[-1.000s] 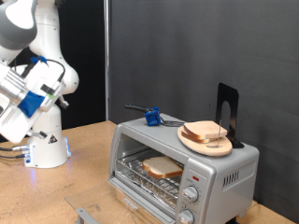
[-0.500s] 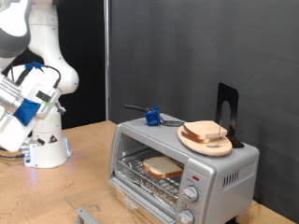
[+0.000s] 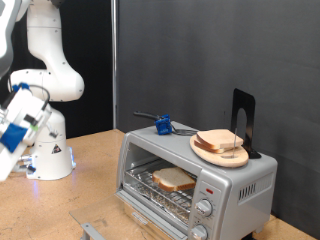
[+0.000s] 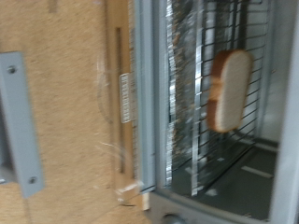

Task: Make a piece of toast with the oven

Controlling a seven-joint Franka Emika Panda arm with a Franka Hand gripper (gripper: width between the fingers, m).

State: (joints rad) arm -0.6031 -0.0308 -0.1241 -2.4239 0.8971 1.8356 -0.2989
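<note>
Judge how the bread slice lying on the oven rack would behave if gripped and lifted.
The piece of toast looks pale and untoasted, so probably soft, sagging when pinched. It seems light. Lying flat on the wire rack inside the oven, it shouldn't roll, though wires may snag crumbs.

Pale piece of toast [image 3: 173,180] flat on wire rack inside silver oven [image 3: 196,180], door open.

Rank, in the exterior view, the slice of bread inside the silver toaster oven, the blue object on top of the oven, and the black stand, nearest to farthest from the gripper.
Gripper at the view's left edge.
1. Blue object, on the oven's top, left end.
2. Pale square bread slice, inside on the wire rack; close to the first.
3. Black stand, far right.
</note>
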